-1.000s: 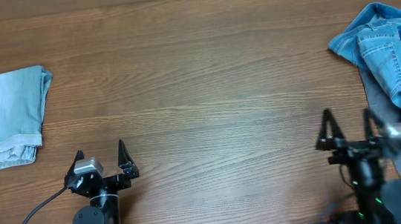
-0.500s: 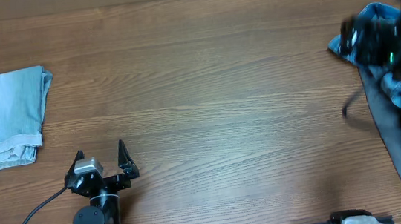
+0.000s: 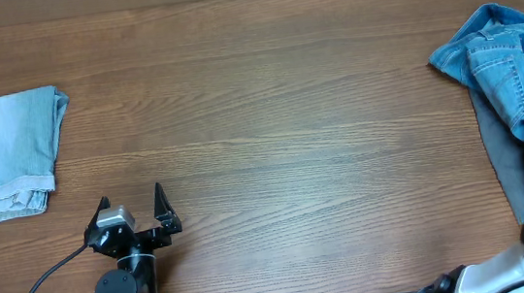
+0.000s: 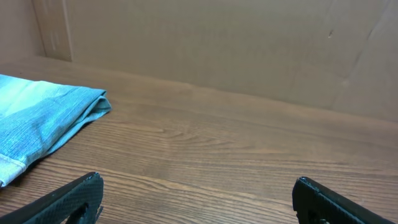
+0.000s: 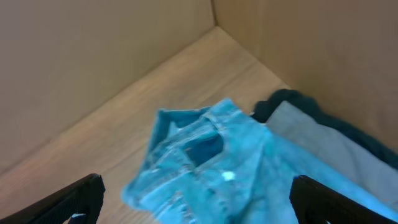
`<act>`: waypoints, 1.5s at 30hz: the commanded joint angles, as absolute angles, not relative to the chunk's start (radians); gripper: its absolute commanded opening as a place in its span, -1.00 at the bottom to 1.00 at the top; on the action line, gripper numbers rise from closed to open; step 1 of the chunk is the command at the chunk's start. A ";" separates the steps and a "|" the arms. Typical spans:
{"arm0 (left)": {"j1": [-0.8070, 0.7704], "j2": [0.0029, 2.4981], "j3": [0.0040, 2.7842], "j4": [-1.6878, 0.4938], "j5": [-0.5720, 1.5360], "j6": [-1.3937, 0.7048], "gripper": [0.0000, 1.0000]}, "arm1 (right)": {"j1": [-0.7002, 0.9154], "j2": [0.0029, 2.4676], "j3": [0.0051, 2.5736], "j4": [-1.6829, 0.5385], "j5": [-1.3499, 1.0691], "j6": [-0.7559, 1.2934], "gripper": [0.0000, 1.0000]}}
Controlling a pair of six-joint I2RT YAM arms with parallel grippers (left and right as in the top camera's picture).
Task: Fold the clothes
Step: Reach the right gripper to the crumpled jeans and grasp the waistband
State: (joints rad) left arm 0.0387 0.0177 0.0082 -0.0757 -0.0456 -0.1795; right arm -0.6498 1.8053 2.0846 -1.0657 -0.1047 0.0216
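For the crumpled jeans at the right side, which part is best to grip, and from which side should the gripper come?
Probably the bunched edge of the jeans that juts out over the bare table. Come from above, on the side toward the table's middle, with the open right gripper. That edge looks raised and seems clear of the grey trousers lying beneath.

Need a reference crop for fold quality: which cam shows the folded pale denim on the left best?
Overhead: the folded pale denim is whole in frame, with its stacked hem edges visible. Left wrist catches only one corner, cropped at the frame's left edge. Right wrist misses it and shows the crumpled jeans instead.
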 commanded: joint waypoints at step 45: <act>0.037 0.011 0.005 -0.072 -0.052 -0.160 1.00 | -0.433 2.353 2.278 -1.128 -0.186 -0.073 1.00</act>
State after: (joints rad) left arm 0.0387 0.0177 0.0082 -0.0757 -0.0460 -0.1795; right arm -0.4629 2.3631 2.3154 -1.1412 -0.3107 -0.0788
